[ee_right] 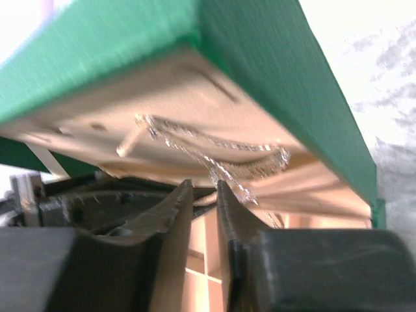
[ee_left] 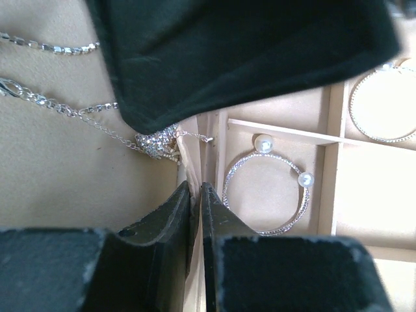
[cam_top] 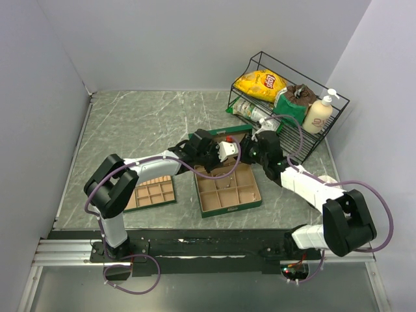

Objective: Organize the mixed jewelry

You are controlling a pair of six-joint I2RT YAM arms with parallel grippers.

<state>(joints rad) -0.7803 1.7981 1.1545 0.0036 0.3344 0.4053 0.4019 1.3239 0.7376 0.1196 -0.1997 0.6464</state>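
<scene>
Tan seam of lid and tray sits between the fingertips of my left gripper (ee_left: 197, 190), jaws slightly apart with a narrow gap showing. Fine chain (ee_left: 65, 107) lies on the tan floor to its left and ends in a sparkly knot (ee_left: 156, 140) right against the seam. Pearl-tipped bangle (ee_left: 270, 192) lies flat in the next compartment, with a second hoop (ee_left: 383, 104) beyond. Right gripper (ee_right: 203, 188): jaws nearly together in front of the green box's raised lid; cannot tell whether they hold its lip. Another chain (ee_right: 214, 153) drapes across that sloping lid.

Risks:
- more tilt and that chain slides out
- the knot snags on the seam if I pull
- the seam may buckle if I pinch it
</scene>
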